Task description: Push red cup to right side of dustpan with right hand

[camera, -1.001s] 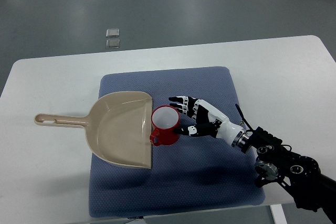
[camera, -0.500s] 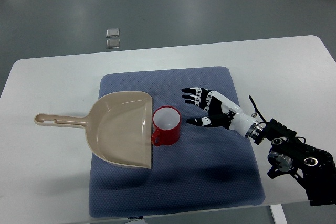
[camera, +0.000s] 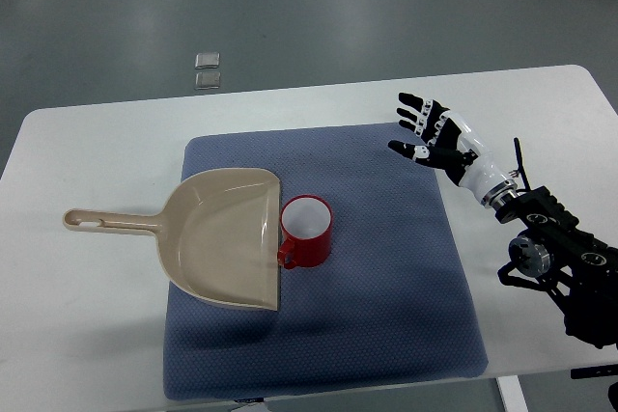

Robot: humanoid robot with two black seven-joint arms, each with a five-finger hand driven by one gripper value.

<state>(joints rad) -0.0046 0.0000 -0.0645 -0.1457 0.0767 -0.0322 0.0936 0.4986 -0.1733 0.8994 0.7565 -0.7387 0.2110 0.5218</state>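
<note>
Since a second ago our right hand (camera: 430, 134) has pulled back from the red cup (camera: 306, 232) toward the mat's far right corner, fingers spread and holding nothing. The cup sits on the blue mat (camera: 386, 296), touching the dustpan (camera: 220, 235)'s right edge, well apart from the hand, down and left of it.

no readable text, labels, brands or numbers anywhere in view.

One steep overhead view faces the table (camera: 116, 142) from the robot's side.
</note>
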